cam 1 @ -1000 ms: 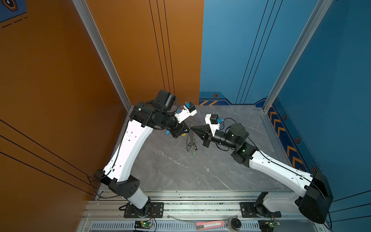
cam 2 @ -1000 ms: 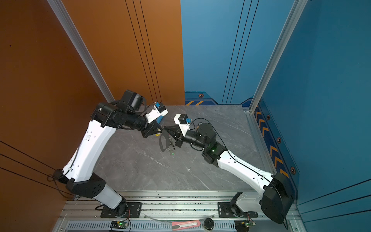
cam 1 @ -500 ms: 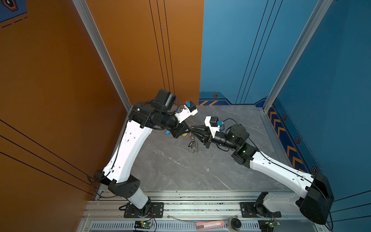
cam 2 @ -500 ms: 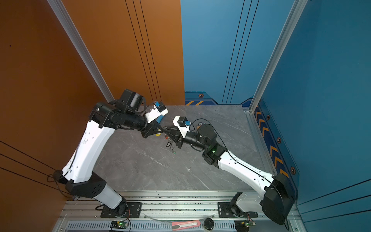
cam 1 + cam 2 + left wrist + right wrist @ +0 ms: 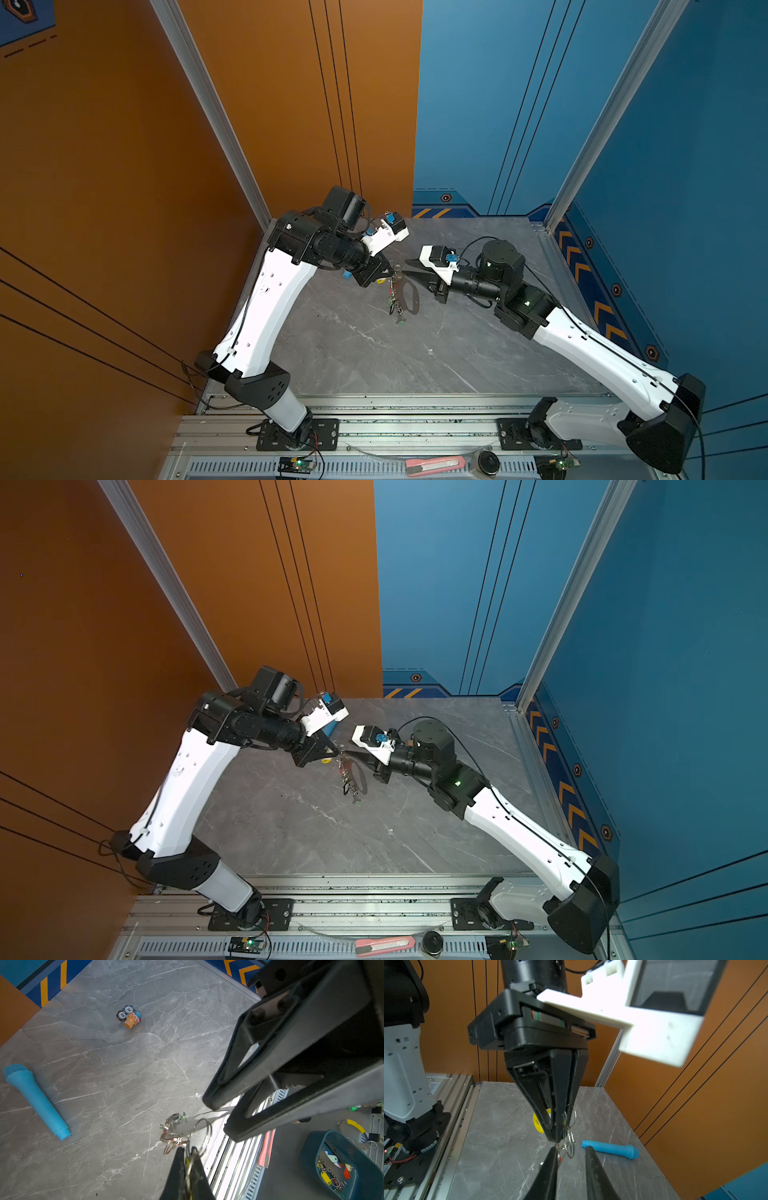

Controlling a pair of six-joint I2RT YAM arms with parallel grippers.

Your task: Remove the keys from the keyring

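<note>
- Above the middle of the table (image 5: pixel 353 353), the left gripper (image 5: pixel 392 272) is pressed together on the thin wire rings of the keyring (image 5: pixel 414 300). The keyring hangs in the air below it, with the keys (image 5: pixel 392 305) bunched beside the oval loop.
- The right gripper (image 5: pixel 571 1148) stands slightly spread, almost tip to tip with the left. A few wire rings lie in its gap, and as far as we can tell it pinches nothing.
- We judge the step in hand to be taking one key's ring with the right while the left holds fast.
- To do it well, we would close the right on a single ring, not the bunch, just beside the left's pinch, so the bundle cannot swing.
- We would then pull slowly along the wire, because a sideways tug could slip the rings out of the left.
- The wire looks thin and slick, so we would check the grip in the wrist views before pulling.
</note>
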